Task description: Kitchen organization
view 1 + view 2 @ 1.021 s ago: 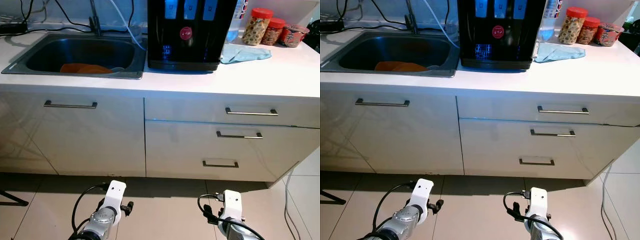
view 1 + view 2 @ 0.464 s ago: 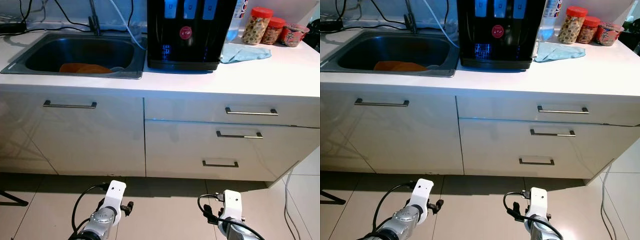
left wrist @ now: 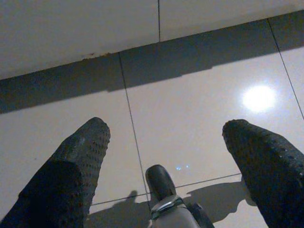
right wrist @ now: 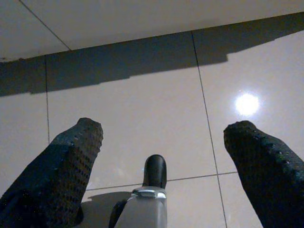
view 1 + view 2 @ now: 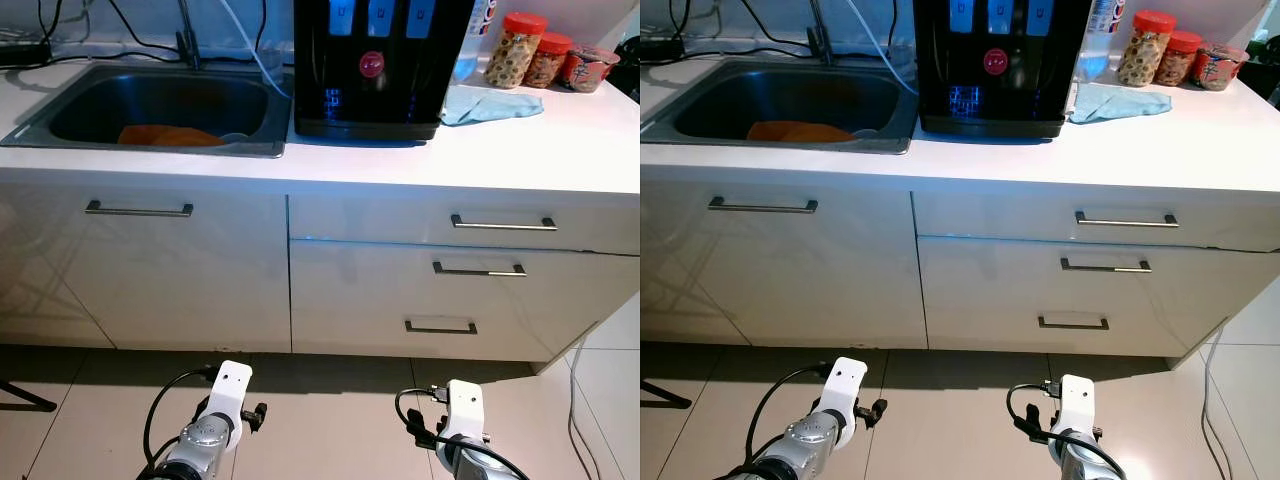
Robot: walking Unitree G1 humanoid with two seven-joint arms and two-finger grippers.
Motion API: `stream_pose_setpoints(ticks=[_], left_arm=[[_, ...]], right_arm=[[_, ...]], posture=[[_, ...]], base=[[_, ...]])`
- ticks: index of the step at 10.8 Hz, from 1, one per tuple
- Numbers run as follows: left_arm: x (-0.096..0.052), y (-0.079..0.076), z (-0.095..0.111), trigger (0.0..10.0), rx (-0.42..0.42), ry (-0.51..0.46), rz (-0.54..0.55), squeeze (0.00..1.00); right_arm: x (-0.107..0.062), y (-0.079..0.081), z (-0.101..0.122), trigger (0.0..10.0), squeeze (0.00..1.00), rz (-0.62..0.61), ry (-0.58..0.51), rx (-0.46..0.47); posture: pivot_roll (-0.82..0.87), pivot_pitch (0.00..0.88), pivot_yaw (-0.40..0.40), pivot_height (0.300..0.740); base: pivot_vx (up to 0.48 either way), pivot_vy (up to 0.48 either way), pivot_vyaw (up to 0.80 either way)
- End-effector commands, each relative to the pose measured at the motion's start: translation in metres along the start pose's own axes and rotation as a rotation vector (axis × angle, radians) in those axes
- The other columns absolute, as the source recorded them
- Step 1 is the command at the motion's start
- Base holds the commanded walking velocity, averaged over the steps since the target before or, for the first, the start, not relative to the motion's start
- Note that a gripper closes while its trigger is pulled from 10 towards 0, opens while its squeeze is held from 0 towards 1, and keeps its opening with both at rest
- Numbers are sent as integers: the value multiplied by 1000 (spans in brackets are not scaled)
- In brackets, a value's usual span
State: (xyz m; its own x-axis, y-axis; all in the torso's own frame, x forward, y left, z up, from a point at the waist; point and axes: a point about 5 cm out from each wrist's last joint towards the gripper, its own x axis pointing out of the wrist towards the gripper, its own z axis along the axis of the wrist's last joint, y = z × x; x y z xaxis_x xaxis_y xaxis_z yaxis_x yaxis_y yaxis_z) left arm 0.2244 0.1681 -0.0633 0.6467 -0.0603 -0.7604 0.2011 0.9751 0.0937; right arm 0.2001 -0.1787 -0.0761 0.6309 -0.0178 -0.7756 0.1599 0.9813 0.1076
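Both arms hang idle above the glossy tiled floor (image 3: 190, 118), the left gripper (image 3: 166, 161) and right gripper (image 4: 164, 161) spread wide and empty. Items awaiting organisation sit on the smooth white worktop (image 5: 560, 140): a crumpled blue cloth (image 5: 488, 106) and red-lidded jars (image 5: 520, 50) beside the black dispenser (image 5: 375, 65); an orange item (image 5: 165, 136) lies in the steel sink (image 5: 60, 135). Judged advice: step closer and raise one arm before reaching, clearing the bar-handled drawers (image 5: 503, 223).

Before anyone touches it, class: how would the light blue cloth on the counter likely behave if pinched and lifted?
The light blue cloth lies rumpled with folds, so it is probably floppy and would drape. It looks thin, so likely light. Pushed, it would probably bunch rather than slide whole.
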Motion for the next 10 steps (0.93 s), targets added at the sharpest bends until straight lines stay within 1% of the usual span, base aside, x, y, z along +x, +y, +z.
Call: stream_pose_setpoints(ticks=[1,8,9,10], left_arm=[[0,0,-3,10000,4,9,-2,0],[0,0,-3,10000,4,9,-2,0],[0,-5,-2,10000,9,12,-14,0],[1,-13,0,10000,14,10,-33,0]], right_arm=[[0,-3,0,10000,0,-11,6,3],[0,-3,0,10000,0,-11,6,3],[-1,-5,-2,10000,0,5,20,-27],[-1,-10,-3,10000,0,2,40,-51]], posture=[[-115,0,-14,740],[-115,0,-14,740],[-138,0,-33,740],[-140,0,-34,740]], base=[[0,0,0],[0,0,0],[0,0,0],[0,0,0]])
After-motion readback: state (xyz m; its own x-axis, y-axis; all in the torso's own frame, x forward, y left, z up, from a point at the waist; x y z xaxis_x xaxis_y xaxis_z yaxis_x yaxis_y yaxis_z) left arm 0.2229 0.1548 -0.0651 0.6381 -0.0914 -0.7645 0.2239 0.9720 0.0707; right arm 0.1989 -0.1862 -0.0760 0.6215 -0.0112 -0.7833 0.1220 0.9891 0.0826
